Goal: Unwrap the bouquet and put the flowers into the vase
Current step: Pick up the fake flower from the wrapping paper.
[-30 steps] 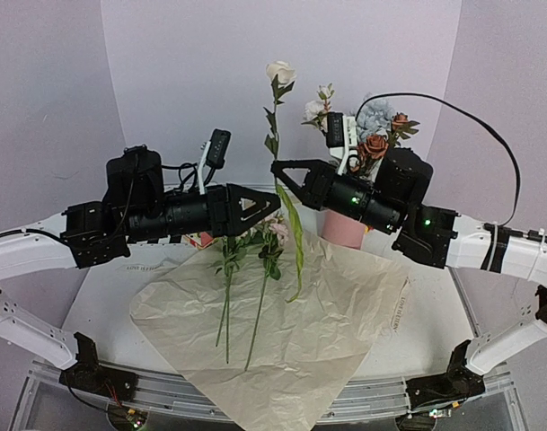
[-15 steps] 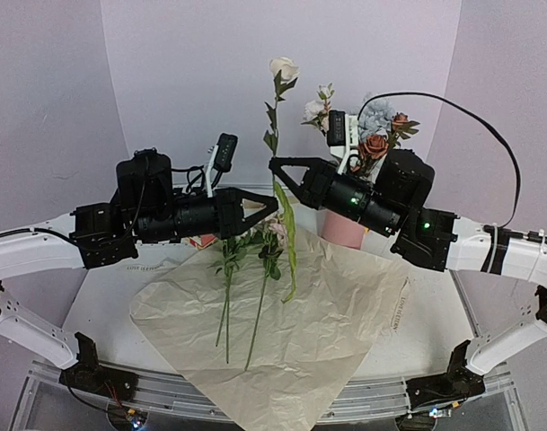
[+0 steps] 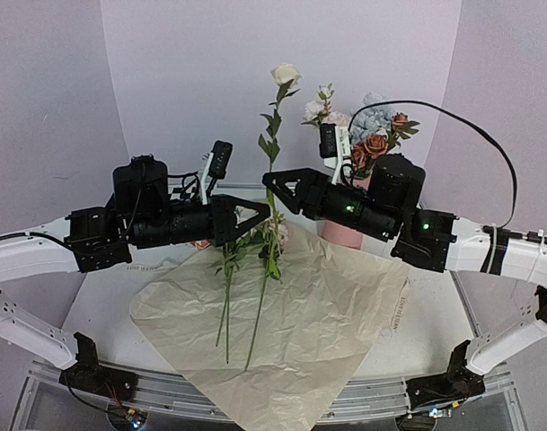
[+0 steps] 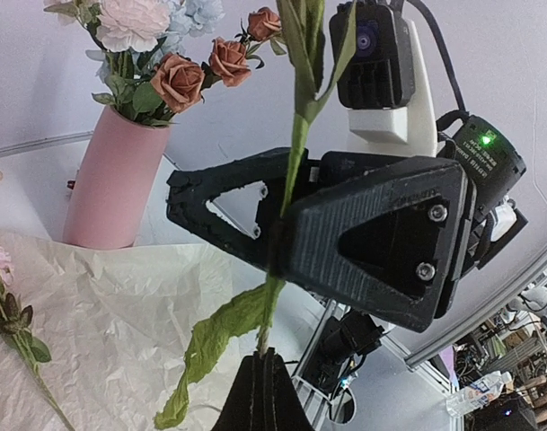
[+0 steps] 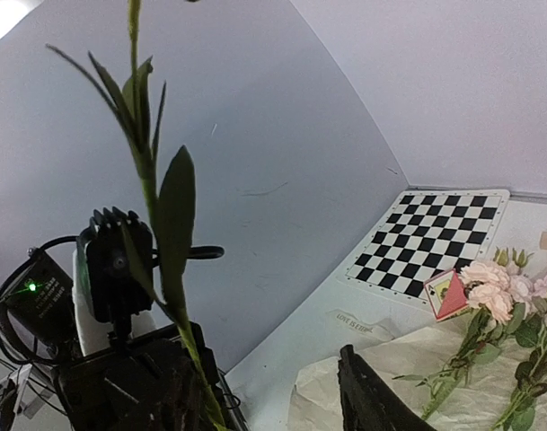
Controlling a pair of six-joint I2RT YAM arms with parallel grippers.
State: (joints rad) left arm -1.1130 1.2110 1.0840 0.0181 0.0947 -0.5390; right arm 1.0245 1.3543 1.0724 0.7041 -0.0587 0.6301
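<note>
A white-bloomed flower (image 3: pixel 285 74) stands upright in mid-air between the arms. My left gripper (image 3: pixel 274 209) is shut on the bottom end of its green stem (image 4: pixel 295 144), with a long leaf (image 4: pixel 210 337) drooping beside the tips. My right gripper (image 3: pixel 269 184) is open around the stem higher up; the stem (image 5: pixel 156 206) lies against one of its fingers (image 4: pixel 381 242). The pink vase (image 4: pixel 111 180) holds several blooms (image 3: pixel 372 135) and stands behind the right arm. The unwrapped tan paper (image 3: pixel 309 332) lies flat with two more flowers (image 3: pixel 242 305) on it.
A checkerboard mat (image 5: pixel 435 238) and a small red card (image 5: pixel 445 292) lie at the back left of the table. Cream ribbon with printed words (image 5: pixel 358 323) rests near the paper's edge. White walls close in the back and sides.
My left gripper has shut on the bottom of the stem. My right gripper, shut on the stem before, has opened. The flower has come down slightly.
</note>
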